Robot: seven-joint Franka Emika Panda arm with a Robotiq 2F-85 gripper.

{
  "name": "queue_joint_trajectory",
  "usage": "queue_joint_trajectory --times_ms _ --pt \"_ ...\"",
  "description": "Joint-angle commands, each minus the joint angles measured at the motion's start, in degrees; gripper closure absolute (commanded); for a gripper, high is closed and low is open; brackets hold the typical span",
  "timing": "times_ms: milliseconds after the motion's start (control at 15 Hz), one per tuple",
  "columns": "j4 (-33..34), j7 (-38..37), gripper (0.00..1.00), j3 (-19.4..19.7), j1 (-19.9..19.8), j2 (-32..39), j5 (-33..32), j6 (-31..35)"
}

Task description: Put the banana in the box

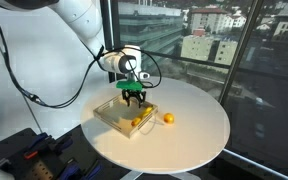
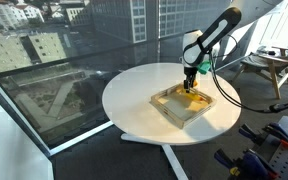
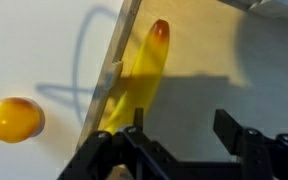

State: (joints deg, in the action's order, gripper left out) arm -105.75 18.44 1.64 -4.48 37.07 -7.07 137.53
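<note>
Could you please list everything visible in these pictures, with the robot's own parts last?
banana: one, yellow, inside the box along a wall.
box: one, tan, on the table.
round fruit: one, orange, on the table outside the box.
table: one, white, round, beside the windows.
small items: several, blue and orange, below the table's edge; too small to name.
arm: one, white, over the table.
gripper: one, black, open above the box, holding nothing.

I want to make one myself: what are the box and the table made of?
Box: looks like pale wood or stiff cardboard, matt tan with thin low walls. The picture is too blurry to tell which. Table: smooth, plain white top with no grain showing, probably painted or laminated board.
</note>
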Motion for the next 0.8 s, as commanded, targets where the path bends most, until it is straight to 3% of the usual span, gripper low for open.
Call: queue_joint_trajectory --times_ms 0,733 --pt "1.66 -1.53 0.00 0.32 0.18 0.23 -1.26 -2.12" --pt "-2.74 -5.83 0.00 1.51 0.52 -5.25 -0.92 -2.78"
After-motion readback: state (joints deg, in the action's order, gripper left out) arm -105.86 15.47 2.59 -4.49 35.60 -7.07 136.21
